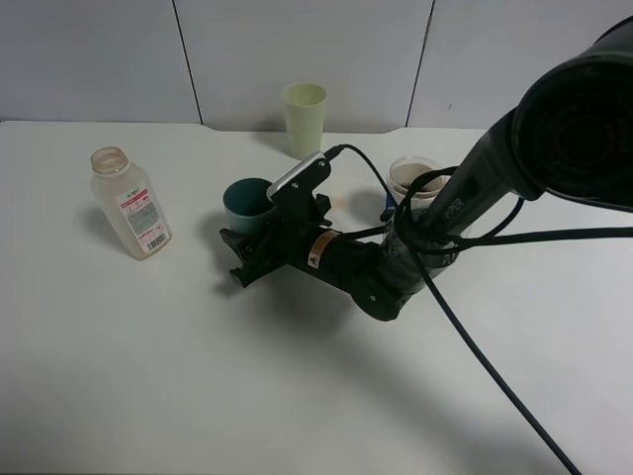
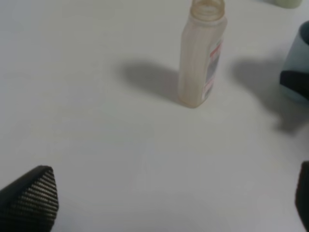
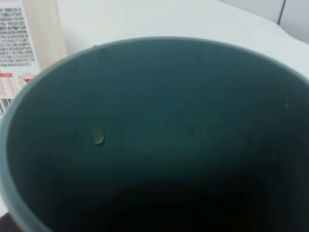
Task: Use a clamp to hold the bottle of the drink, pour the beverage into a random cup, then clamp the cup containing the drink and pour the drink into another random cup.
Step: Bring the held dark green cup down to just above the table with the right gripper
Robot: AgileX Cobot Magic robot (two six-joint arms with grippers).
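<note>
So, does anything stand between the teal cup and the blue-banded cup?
No loose thing that I can see. Only the right arm crosses the stretch between the teal cup and the blue-banded cup, partly hiding the latter. The pale yellow-green cup stands farther back, off that line.

Three cups stand on the desk (image 1: pixel 148 376): one teal-green tumbler (image 1: pixel 244 203), one pale yellow-green cup (image 1: pixel 305 118) at twelve o'clock, and one clear blue-banded cup (image 1: pixel 411 178) at two o'clock. One bottle (image 1: pixel 130 202) stands at nine o'clock. One robot arm (image 1: pixel 415 237) shows.
</note>
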